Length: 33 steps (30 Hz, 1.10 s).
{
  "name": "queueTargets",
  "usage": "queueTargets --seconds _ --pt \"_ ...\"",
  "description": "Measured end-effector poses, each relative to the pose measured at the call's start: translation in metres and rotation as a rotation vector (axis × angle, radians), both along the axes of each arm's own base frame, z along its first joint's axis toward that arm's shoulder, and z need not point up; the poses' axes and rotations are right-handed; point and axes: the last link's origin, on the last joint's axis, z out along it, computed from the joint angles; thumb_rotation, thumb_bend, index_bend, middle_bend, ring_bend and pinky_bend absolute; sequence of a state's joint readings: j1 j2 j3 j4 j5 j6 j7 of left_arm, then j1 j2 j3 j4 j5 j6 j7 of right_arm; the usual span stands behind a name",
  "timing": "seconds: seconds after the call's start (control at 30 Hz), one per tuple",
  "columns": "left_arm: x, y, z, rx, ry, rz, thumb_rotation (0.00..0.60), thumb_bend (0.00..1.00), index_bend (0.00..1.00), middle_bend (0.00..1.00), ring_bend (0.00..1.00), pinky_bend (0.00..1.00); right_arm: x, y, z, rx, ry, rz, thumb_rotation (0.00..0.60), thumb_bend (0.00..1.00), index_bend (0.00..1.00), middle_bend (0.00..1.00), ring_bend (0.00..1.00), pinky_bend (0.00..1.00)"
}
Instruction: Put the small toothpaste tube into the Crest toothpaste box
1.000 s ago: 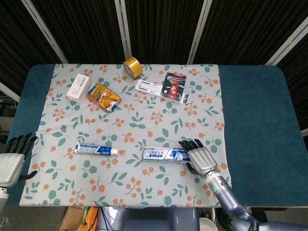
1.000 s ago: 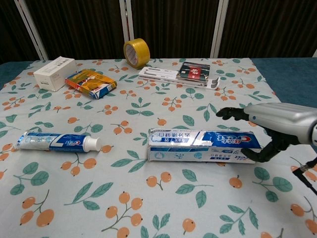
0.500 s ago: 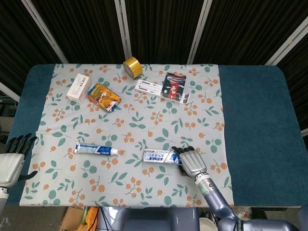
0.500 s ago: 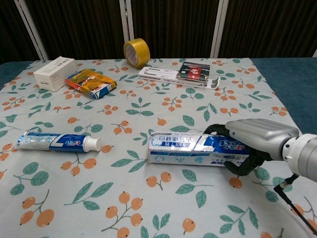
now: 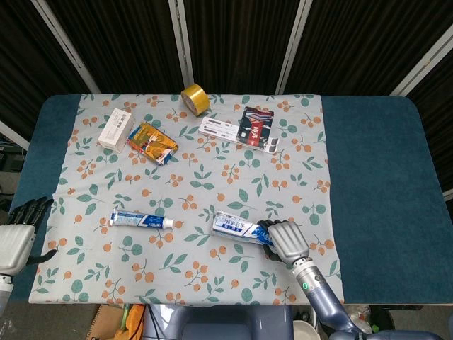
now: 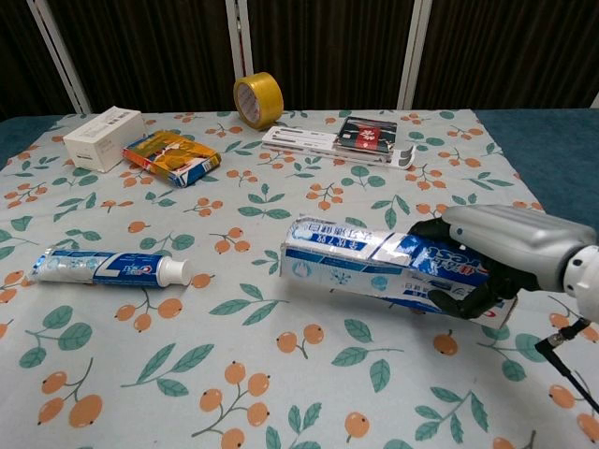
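The small toothpaste tube [image 5: 141, 220] [image 6: 108, 267] lies flat on the floral cloth, its white cap pointing right. The Crest toothpaste box [image 5: 239, 227] [image 6: 374, 266] is tilted, its open left end raised off the cloth and facing the tube. My right hand [image 5: 285, 239] [image 6: 491, 253] grips the box's right end, fingers wrapped round it. A gap of cloth separates the box's open end from the tube's cap. My left hand [image 5: 20, 230] sits at the table's left edge, fingers apart, holding nothing; the chest view does not show it.
At the back lie a yellow tape roll [image 5: 194, 98], a white box [image 5: 116, 129], an orange packet [image 5: 152, 143] and a toothbrush pack [image 5: 241, 130]. Blue table cover [image 5: 382, 184] lies bare to the right of the cloth.
My right hand moved left onto the box's right end, closed around it, and turned it so the open end now tilts up. The tube and left hand stayed put.
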<state>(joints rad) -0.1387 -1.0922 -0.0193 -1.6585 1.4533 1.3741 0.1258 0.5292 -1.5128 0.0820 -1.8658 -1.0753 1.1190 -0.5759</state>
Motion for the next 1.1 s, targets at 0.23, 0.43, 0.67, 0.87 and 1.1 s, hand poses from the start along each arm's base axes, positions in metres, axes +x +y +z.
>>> queueTargets --seconds 0.23,0.43,0.67,0.87,1.1 --pt "0.015 0.02 -0.002 0.013 -0.021 -0.013 0.6 0.08 0.21 0.21 0.27 0.33 0.002 0.01 0.038 -0.055 -0.084 0.05 0.6 0.47 0.45 0.56 0.58 0.45" --pt "0.036 0.056 -0.013 -0.032 0.013 -0.008 0.6 0.1 0.25 0.26 0.3 0.35 -0.004 0.015 0.059 -0.075 -0.121 0.051 0.6 0.47 0.45 0.56 0.59 0.45" --pt "0.065 0.094 -0.047 -0.166 0.076 -0.013 0.6 0.13 0.3 0.31 0.34 0.36 -0.006 0.012 0.067 -0.093 -0.159 0.028 0.6 0.47 0.45 0.56 0.59 0.45" --pt "0.089 0.112 -0.09 -0.302 0.137 -0.082 0.6 0.13 0.32 0.33 0.35 0.36 -0.007 0.013 0.07 -0.093 -0.177 0.022 0.6 0.47 0.45 0.56 0.58 0.45" --pt "0.091 0.109 -0.114 -0.371 0.185 -0.105 0.6 0.13 0.35 0.36 0.37 0.36 -0.007 0.014 0.072 -0.1 -0.186 0.018 0.6 0.47 0.45 0.56 0.58 0.45"
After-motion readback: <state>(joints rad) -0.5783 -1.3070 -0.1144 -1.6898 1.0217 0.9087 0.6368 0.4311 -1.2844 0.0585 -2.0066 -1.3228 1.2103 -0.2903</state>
